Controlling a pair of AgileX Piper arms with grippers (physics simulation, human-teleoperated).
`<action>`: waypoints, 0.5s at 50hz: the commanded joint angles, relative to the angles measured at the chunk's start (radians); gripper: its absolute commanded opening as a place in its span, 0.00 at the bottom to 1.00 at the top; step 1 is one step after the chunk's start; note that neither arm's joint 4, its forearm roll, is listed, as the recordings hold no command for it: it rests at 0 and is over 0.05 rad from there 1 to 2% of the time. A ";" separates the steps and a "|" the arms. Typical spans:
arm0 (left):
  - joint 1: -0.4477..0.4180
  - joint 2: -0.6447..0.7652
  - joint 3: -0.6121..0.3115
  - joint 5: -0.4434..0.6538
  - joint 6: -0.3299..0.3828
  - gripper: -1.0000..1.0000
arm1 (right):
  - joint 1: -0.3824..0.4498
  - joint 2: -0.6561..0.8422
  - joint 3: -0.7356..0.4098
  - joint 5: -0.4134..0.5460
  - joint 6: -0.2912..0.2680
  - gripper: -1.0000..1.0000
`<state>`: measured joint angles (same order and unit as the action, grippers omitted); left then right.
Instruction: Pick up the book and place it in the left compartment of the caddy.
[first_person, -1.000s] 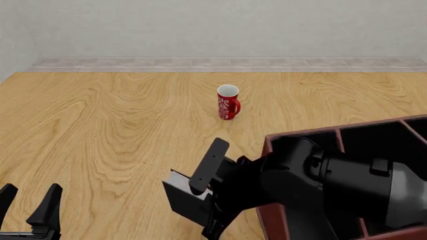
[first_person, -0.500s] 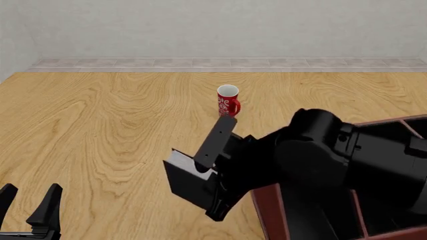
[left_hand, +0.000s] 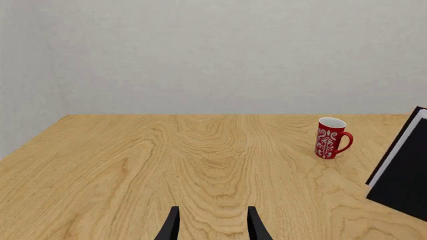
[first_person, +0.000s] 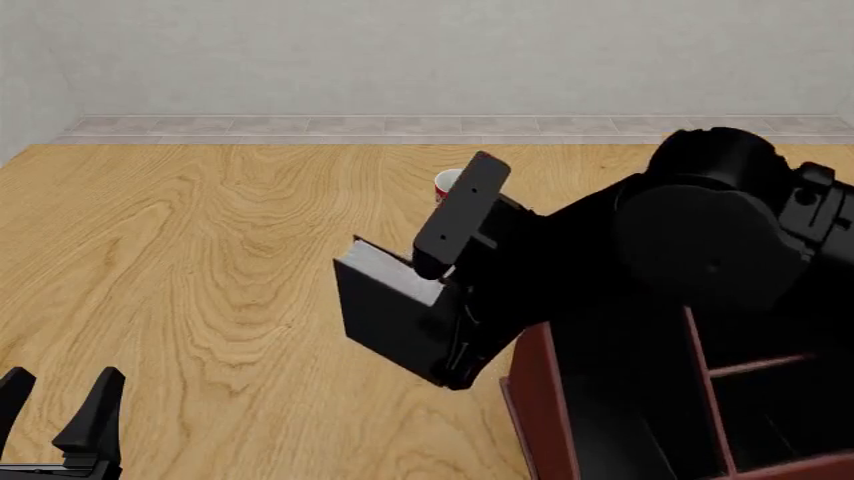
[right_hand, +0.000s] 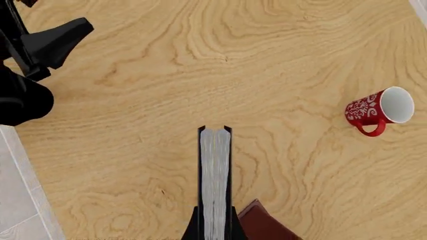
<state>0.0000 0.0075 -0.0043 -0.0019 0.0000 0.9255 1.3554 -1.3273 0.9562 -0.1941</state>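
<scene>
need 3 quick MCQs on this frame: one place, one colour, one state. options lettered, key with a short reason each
1. Where is the thick black hardcover book with white page edges?
A. flat on the wooden table
B. held off the table, left of the dark red-brown open-topped caddy
C. inside the caddy

2. What colour is the patterned ceramic mug?
A. red with white
B. blue
C. plain black

3. What state is the right hand in?
A. open, holding nothing
B. shut on the book
C. out of view

Key:
1 B: the front view shows the book raised, beside the caddy's left wall, not in it.
2 A: the left wrist view shows a red body with white pattern and white inside.
3 B: the right wrist view shows both fingers pressed against the book's covers. The left hand is open, with bare wooden table between its fingers.
</scene>
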 joint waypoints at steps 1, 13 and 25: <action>0.000 0.000 0.000 0.000 0.000 1.00 | -0.009 -0.025 -0.070 0.053 0.038 0.00; 0.000 0.000 0.000 0.000 0.000 1.00 | -0.018 -0.058 -0.098 0.095 0.084 0.00; 0.000 0.000 0.000 0.000 0.000 1.00 | -0.035 -0.103 -0.124 0.137 0.107 0.00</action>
<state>0.0000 0.0075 -0.0043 -0.0019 0.0000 0.9003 1.2893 -1.4195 1.0625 -0.1294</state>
